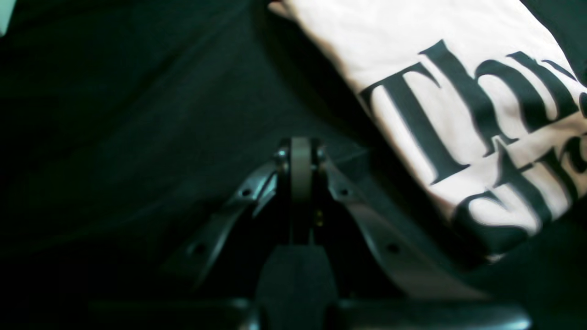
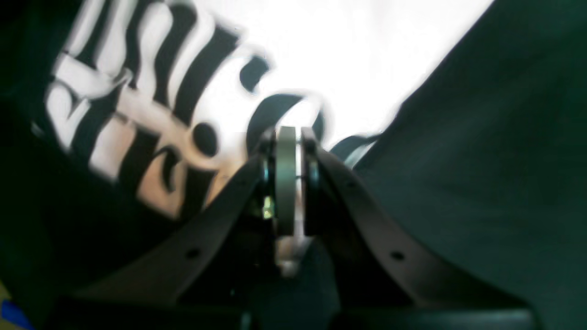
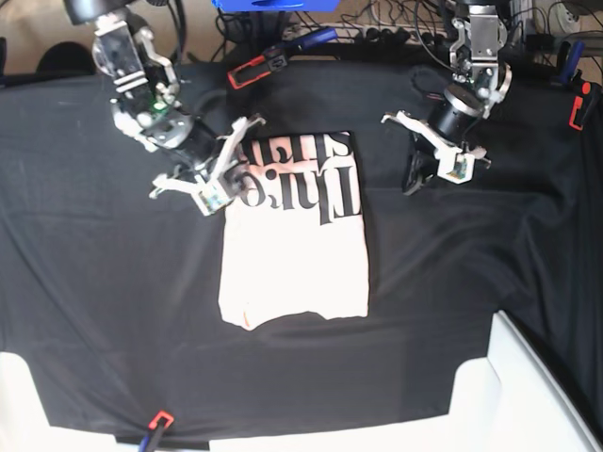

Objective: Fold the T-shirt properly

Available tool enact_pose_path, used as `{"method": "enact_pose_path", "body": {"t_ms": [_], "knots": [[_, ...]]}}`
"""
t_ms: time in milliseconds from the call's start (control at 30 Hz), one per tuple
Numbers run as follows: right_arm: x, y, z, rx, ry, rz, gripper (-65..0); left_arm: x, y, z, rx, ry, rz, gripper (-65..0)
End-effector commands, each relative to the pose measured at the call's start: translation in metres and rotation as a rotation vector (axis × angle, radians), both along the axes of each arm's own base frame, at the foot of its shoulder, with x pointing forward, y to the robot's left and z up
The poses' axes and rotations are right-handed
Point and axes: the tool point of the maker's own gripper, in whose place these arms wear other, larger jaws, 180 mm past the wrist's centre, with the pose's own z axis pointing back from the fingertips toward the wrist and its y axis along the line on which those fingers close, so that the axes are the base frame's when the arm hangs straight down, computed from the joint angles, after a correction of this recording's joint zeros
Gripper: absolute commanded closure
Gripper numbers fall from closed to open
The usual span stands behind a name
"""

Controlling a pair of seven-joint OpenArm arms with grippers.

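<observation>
T-shirt lies folded between both closed, empty pincers: right pincer at its lettered corner, left pincer apart.

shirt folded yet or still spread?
Partly folded: the T-shirt lies as a narrow rectangle on the black cloth, no sleeves sticking out, lettering at the far end.

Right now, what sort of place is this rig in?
Probably a lab workbench: a table draped in black cloth held by blue-handled spring clamps, with tangled cables behind and a pale pink lettered T-shirt laid out.
</observation>
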Motion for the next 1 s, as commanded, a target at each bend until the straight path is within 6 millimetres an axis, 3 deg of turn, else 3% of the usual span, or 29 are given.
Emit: {"method": "enact_pose_path", "body": {"t_ms": [0, 233, 367, 533, 600, 833, 967], "knots": [[0.006, 0.007, 0.018, 0.041, -0.052, 0.008, -1.5, 0.003, 0.009, 0.01, 0.007, -0.04, 0.013, 0.0], [-0.023, 0.0, 0.017, 0.068, -0.064, 0.005, -1.5, -0.029, 0.044, 0.005, 0.069, 0.003, 0.025, 0.0], [-0.03, -0.023, 0.029, 0.168, -0.191, -0.083, -1.2, -0.048, 0.05, 0.024, 0.037, -0.107, 0.019, 0.0], [-0.045, -0.071, 0.048, 0.251, -0.384, -0.222, 0.0, -0.073, 0.049, 0.033, 0.002, -0.156, 0.021, 0.0], [-0.058, -0.09, 0.051, 0.245, -0.415, -0.268, 0.0, -0.086, 0.046, 0.038, -0.019, -0.183, 0.024, 0.0], [-0.112, -0.116, 0.033, 0.191, -0.322, -0.34, 0.0, -0.128, 0.048, 0.037, -0.014, -0.172, 0.057, 0.0], [-0.152, -0.114, 0.023, 0.178, -0.233, -0.362, 0.0, -0.162, 0.058, 0.031, 0.042, -0.097, 0.052, 0.0]]}}
